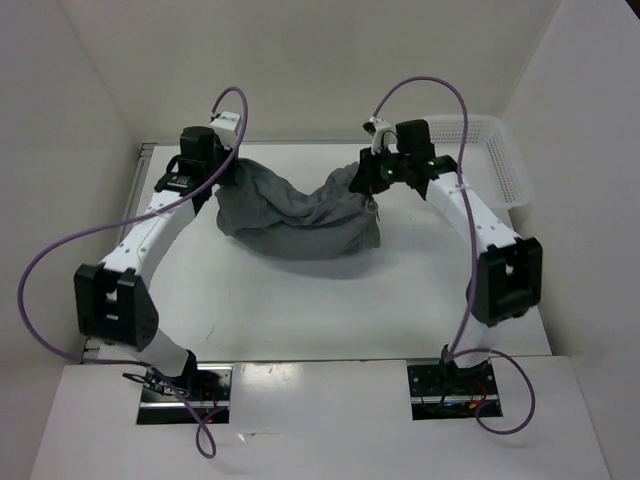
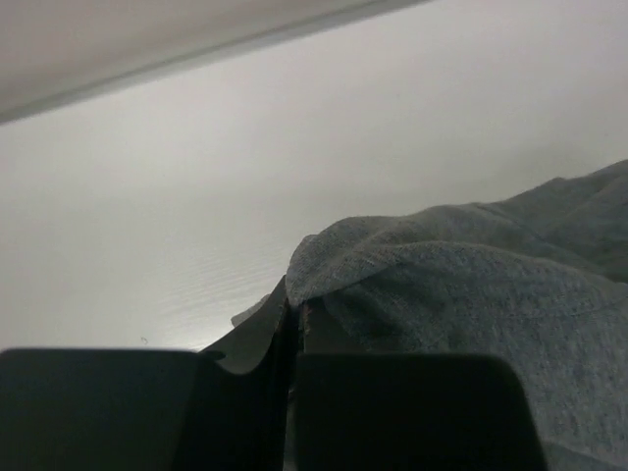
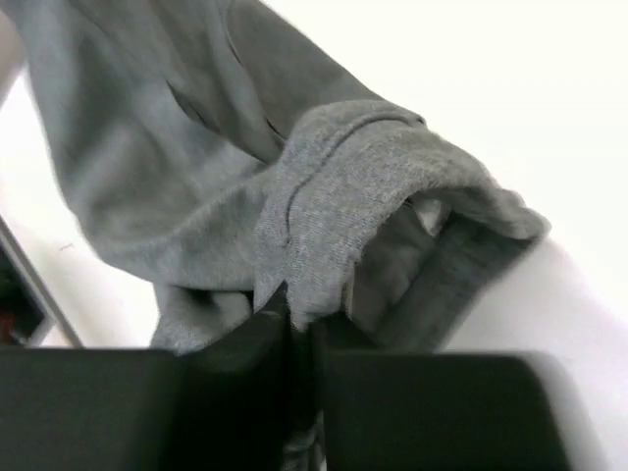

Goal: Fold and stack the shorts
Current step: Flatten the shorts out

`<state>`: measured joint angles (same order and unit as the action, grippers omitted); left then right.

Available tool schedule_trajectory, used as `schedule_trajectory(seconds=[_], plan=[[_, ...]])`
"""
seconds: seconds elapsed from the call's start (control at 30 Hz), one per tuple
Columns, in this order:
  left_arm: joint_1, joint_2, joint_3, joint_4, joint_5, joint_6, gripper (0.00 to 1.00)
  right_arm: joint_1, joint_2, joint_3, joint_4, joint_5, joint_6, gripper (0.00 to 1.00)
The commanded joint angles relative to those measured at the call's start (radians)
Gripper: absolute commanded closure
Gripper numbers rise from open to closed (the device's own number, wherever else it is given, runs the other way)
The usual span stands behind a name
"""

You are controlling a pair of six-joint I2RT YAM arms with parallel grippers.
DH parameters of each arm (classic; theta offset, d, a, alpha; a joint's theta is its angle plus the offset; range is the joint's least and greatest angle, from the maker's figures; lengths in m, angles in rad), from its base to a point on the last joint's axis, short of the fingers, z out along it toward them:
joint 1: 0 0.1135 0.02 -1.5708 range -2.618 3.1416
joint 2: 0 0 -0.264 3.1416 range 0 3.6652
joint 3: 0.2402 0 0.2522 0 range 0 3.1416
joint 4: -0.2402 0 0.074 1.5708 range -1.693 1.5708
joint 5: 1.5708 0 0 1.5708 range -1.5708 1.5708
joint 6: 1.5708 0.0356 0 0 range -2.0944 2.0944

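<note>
The grey shorts point(image 1: 300, 215) hang bunched between both arms over the back half of the white table, sagging in the middle. My left gripper point(image 1: 228, 175) is shut on their left corner; the left wrist view shows grey cloth point(image 2: 461, 294) pinched between its dark fingers point(image 2: 250, 343). On the right, my right gripper point(image 1: 370, 180) is shut on the other corner, and a hemmed edge of the shorts point(image 3: 334, 196) is clamped between its jaws in the right wrist view. A drawstring end point(image 1: 373, 208) dangles below the right grip.
A white mesh basket point(image 1: 505, 165) stands at the back right corner, just behind the right arm. White walls close in the table on the left, back and right. Purple cables loop from both arms.
</note>
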<state>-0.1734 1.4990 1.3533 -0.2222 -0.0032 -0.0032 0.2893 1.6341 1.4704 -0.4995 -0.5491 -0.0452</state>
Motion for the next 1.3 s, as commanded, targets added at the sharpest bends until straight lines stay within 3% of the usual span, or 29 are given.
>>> schedule_trajectory(seconds=[0.0,0.03,0.07,0.1,0.13,0.17,0.2,0.33,0.53,0.6,0.7,0.97,1.27], plan=[[0.023,0.150,0.067,0.116,-0.081,0.003,1.00,-0.022,0.236,0.120,0.114,-0.035,0.212,0.77],[0.040,0.186,0.104,0.116,-0.081,0.003,1.00,-0.022,0.284,0.155,0.124,-0.017,0.252,0.65],[0.055,0.263,0.143,0.101,-0.093,0.003,1.00,-0.022,0.334,0.192,0.124,0.044,0.286,0.61],[0.055,0.297,0.180,0.092,-0.093,0.003,0.96,-0.022,0.415,0.276,0.134,0.093,0.335,0.50],[0.055,0.326,0.246,0.064,-0.103,0.003,0.82,-0.013,0.447,0.316,0.134,0.147,0.335,0.34],[0.064,0.367,0.274,0.046,-0.103,0.003,0.64,-0.004,0.473,0.408,0.124,0.238,0.318,0.24],[0.064,0.382,0.303,-0.009,-0.092,0.003,0.30,-0.004,0.490,0.442,0.124,0.271,0.267,0.20],[0.091,0.319,0.317,-0.098,-0.037,0.003,0.07,-0.004,0.420,0.470,0.105,0.345,0.139,0.15],[0.205,0.110,0.008,-0.196,0.054,0.003,0.03,-0.030,0.189,0.083,0.020,0.091,-0.043,0.20],[0.215,0.063,-0.098,-0.207,0.065,0.003,0.04,0.014,0.159,-0.003,0.019,0.090,-0.079,0.27],[0.215,0.053,-0.242,-0.172,0.065,0.003,0.05,0.056,0.170,-0.088,0.039,0.090,-0.110,0.27],[0.215,0.078,-0.303,-0.080,0.045,0.003,0.05,0.068,0.331,-0.042,0.093,0.143,-0.122,0.19],[0.224,0.219,-0.263,0.033,0.074,0.003,0.05,0.077,0.322,-0.120,0.058,0.124,-0.202,0.18]])
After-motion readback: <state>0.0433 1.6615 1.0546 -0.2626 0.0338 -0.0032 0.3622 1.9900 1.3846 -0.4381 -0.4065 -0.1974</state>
